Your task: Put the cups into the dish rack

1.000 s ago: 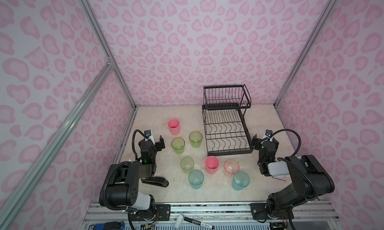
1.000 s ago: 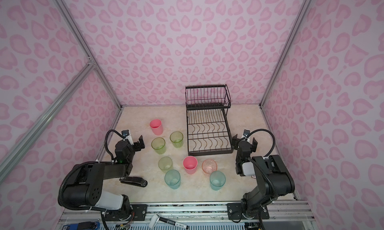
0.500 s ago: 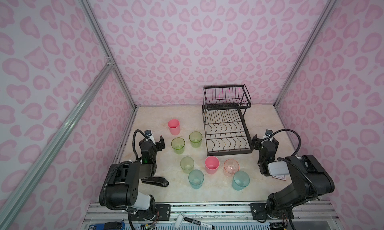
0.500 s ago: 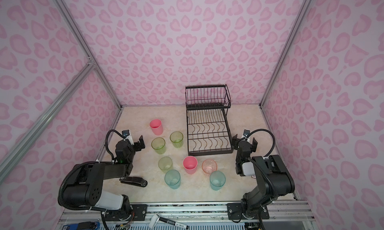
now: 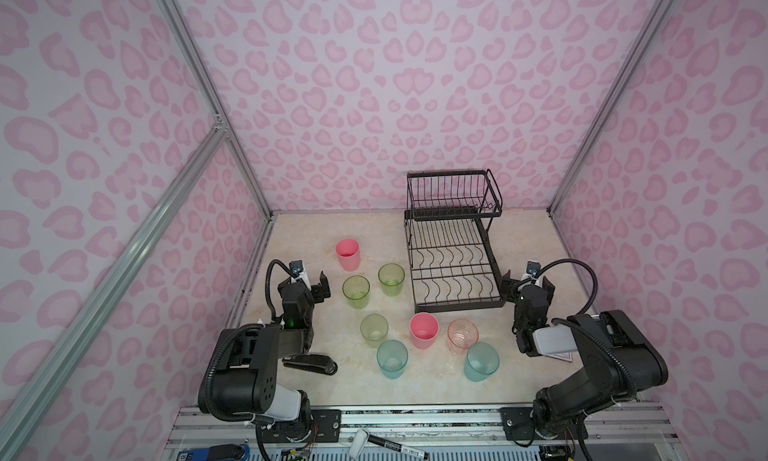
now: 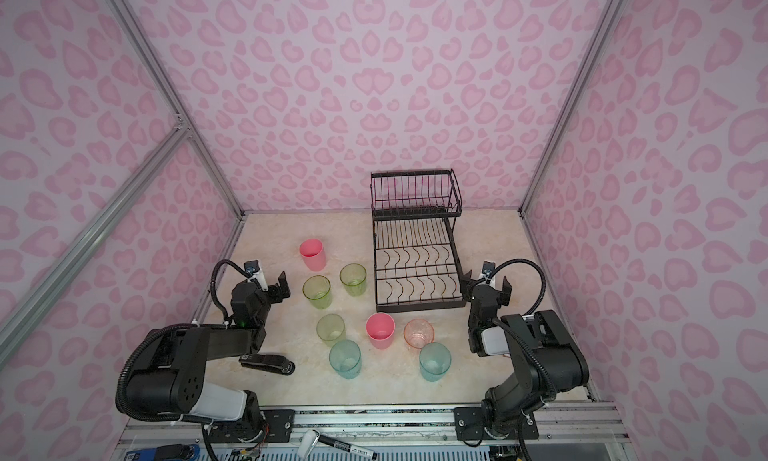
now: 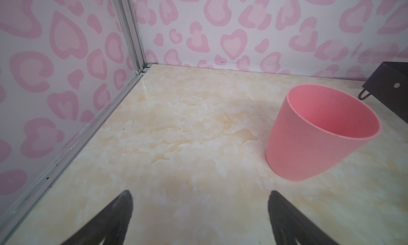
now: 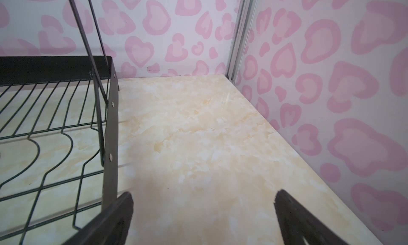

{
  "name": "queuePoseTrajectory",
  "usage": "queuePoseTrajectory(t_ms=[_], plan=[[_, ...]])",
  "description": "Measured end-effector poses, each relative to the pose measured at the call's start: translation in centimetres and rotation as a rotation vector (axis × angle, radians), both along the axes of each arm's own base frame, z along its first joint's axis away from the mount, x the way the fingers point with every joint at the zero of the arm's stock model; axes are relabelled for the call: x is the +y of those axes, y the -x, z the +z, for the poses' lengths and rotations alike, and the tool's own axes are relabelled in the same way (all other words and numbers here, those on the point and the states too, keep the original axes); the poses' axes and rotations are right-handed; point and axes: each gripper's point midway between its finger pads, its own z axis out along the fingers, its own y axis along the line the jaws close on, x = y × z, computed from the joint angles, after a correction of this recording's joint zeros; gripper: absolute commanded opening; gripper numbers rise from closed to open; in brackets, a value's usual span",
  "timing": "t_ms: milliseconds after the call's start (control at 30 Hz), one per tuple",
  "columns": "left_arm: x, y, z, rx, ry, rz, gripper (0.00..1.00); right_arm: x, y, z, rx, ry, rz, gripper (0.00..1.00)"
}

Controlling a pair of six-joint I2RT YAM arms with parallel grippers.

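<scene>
Left end effector and right end effector: wide, empty in both top views; eight cups upright on bench, dish rack bare. Left wrist view: pink cup ahead. Right wrist view: dish rack alongside. Cups probably light, stiff, slick; pinch wall at rim.

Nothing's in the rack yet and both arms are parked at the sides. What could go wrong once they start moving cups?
1. The orange-pink cup, a teal cup and a pink cup stand crowded together; an open end effector reaching for one could topple its neighbour.
2. The right end effector sits close beside the dish rack; a sideways swing might snag its wires or shove it.
</scene>
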Motion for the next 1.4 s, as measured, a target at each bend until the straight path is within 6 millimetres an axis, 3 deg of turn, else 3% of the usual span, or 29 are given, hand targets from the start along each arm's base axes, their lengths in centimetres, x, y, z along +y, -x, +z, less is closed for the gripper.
queuePoseTrajectory(t_ms=[200, 467, 733, 933, 1167, 1400], plan=[[0.3, -1.3, 3.4, -0.038, -0.005, 0.020, 0.97, -0.1, 0.1, 0.6, -0.022, 0.005, -0.010, 1.00], [1.2, -2.8, 4.4, 0.057, 0.015, 0.093, 1.00, -0.4, 0.5, 1.5, -0.040, 0.011, -0.039, 1.00], [1.7, -3.7, 5.5, 0.132, 0.080, 0.161, 0.96, -0.8, 0.9, 4.3, -0.080, 0.022, -0.100, 1.00], [1.6, -4.7, 7.2, 0.176, 0.138, 0.189, 0.92, -1.2, 0.4, 8.7, -0.135, -0.002, -0.170, 0.98], [0.3, -5.5, 7.2, 0.280, 0.207, 0.170, 0.90, -1.3, -1.6, 12.8, -0.124, -0.090, -0.224, 0.95], [-2.4, -6.3, 7.4, 0.396, 0.259, 0.089, 0.88, 1.0, -1.9, 12.5, -0.032, -0.157, -0.134, 0.95]])
